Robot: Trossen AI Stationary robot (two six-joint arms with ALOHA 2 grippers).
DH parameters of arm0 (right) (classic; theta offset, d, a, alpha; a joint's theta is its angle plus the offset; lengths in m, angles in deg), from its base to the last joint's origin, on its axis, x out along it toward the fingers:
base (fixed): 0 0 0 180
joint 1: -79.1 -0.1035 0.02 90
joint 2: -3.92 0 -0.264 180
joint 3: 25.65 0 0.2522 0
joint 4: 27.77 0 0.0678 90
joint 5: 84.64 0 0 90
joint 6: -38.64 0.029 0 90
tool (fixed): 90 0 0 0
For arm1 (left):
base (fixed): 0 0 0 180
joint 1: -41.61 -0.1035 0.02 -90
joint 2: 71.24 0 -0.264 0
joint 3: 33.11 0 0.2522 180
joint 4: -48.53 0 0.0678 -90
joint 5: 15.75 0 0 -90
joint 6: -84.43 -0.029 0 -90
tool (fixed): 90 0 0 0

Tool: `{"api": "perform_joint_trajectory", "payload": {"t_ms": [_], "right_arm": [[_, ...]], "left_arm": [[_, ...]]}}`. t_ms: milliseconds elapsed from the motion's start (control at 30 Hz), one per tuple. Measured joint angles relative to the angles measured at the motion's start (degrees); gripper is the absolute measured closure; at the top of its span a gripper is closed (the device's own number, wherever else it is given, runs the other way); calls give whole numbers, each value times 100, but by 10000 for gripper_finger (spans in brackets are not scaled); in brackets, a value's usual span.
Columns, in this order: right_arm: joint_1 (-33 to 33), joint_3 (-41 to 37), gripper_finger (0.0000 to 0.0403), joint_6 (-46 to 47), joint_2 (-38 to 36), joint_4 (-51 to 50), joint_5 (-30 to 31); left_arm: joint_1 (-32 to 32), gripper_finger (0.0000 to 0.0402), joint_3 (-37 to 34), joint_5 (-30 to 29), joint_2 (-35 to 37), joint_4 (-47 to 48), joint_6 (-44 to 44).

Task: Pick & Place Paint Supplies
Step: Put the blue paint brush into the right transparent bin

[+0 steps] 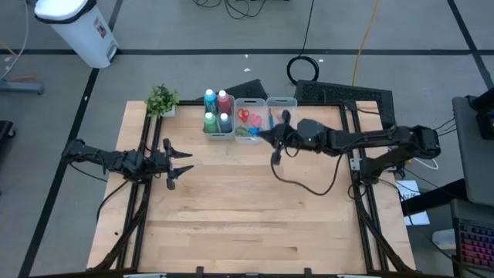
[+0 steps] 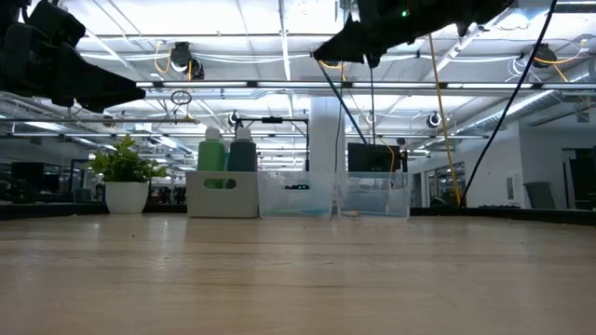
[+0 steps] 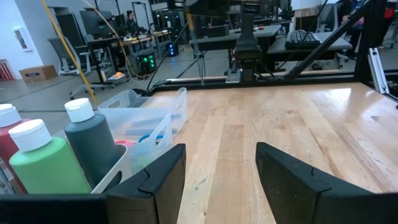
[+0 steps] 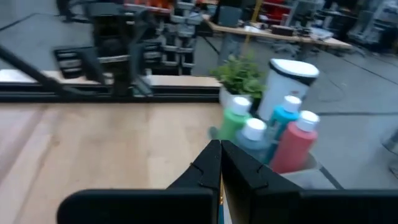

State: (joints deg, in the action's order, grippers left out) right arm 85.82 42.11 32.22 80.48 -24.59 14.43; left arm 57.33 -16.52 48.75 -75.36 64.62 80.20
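Table [image 1: 247, 216], seen from above. L gripper [image 1: 182, 164] at approx 9 o'clock on the table, fingers [image 3: 163, 180] spread, nothing between them, hovering over bare wood. R gripper [image 1: 262, 133] at approx 12–1 o'clock, above the middle bin [image 1: 250, 117]; fingers [image 4: 205, 169] pressed together. Can't tell if anything is pinched.

Supplies along the far edge, 11–12 o'clock:
- Paint bin [image 1: 219, 123]: 4 bottles upright. Blue [image 1: 209, 99], pink-red [image 1: 224, 100], green [image 1: 209, 122], dark grey [image 1: 225, 122].
- Middle bin: scissors, red handles [image 1: 243, 116] clear, green [image 1: 245, 131] near its front; others not clear.
- Third bin [image 1: 281, 108] partly under R arm; contents unclear.

Potted plant [image 1: 162, 99] at approx 10–11 o'clock, just beside paint bin. Low view: both grippers well above the tabletop.
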Motion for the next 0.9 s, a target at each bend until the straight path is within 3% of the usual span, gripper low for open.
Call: {"api": "perform_joint_trajectory", "payload": {"t_ms": [900], "right_arm": [[2116,0,403,832,4,-282,-12]], "left_arm": [[-2,199,0,-2,-1,0,0]]}}
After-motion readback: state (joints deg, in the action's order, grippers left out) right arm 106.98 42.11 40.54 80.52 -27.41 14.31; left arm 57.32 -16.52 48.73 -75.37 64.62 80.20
